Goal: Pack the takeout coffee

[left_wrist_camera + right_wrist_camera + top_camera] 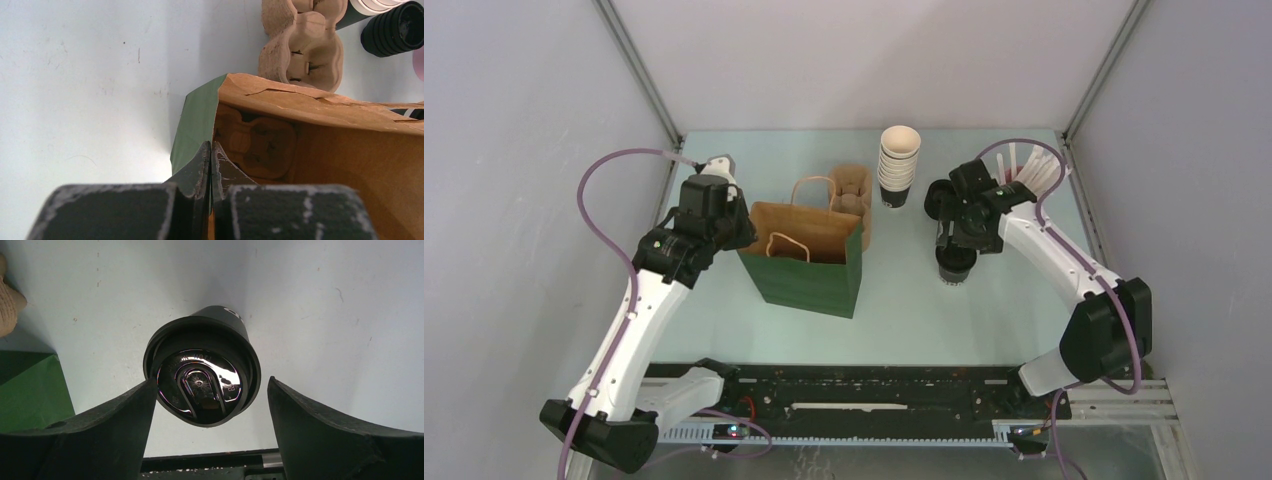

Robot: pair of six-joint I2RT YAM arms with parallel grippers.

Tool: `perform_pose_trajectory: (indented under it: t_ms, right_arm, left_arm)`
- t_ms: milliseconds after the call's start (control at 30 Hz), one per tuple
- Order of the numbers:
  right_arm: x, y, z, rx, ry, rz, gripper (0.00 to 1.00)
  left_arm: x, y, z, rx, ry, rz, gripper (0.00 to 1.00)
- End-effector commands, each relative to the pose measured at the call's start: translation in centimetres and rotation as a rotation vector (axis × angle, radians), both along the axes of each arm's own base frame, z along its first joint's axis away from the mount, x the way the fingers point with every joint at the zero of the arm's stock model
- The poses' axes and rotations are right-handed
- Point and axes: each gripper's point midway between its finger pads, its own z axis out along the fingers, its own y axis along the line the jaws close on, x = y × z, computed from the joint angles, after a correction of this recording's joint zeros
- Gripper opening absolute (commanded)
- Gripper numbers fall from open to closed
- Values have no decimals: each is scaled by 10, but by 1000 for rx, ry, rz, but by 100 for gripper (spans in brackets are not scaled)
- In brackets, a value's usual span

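The takeout coffee (955, 264), a small dark cup with a shiny black lid, stands on the table right of the green bag (804, 272). In the right wrist view the coffee (202, 380) sits just beyond my open right gripper (212, 405), whose fingers (115, 425) stand on either side of the lid, above it. My right gripper (959, 235) hovers over the cup. My left gripper (211, 155) is shut on the bag's (195, 117) left top edge and holds the mouth open; it also shows in the top view (742, 230).
A cardboard cup carrier (260, 145) lies inside the bag; another (852, 195) stands behind it. A tall stack of white-rimmed cups (899, 165) and a stack of black lids (938, 198) are at the back, with straws (1024, 165) at back right.
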Motion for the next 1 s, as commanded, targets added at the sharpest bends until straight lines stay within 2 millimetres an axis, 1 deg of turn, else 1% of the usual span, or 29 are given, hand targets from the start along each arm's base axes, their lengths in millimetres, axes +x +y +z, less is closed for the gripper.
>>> perform_pose_trajectory:
  t_ms: [0,200,333,600,867,967]
  right_arm:
    - [7,3,12,-18,-46,26,91]
    - [4,-1,22,-21,-73,23,91]
    - [6,0,25,-14,-88,37,93]
    - [8,-2,19,-25,-79,46,93]
    - [10,-1,7,-21,-70,52,87]
    - [10,-2,4,-25,-64,52,88]
  left_arm:
    - [-3,0,-4,-12,1,-4,4]
    - [-2,-1,-4,-12,5,-8,5]
    - [-2,-1,-5,-12,7,-10,4]
    - [-4,0,-5,-4,9,-10,4]
    - [-4,-1,-5,-4,13,-18,4]
    - [-5,-1,-5,-3,11,-21,5]
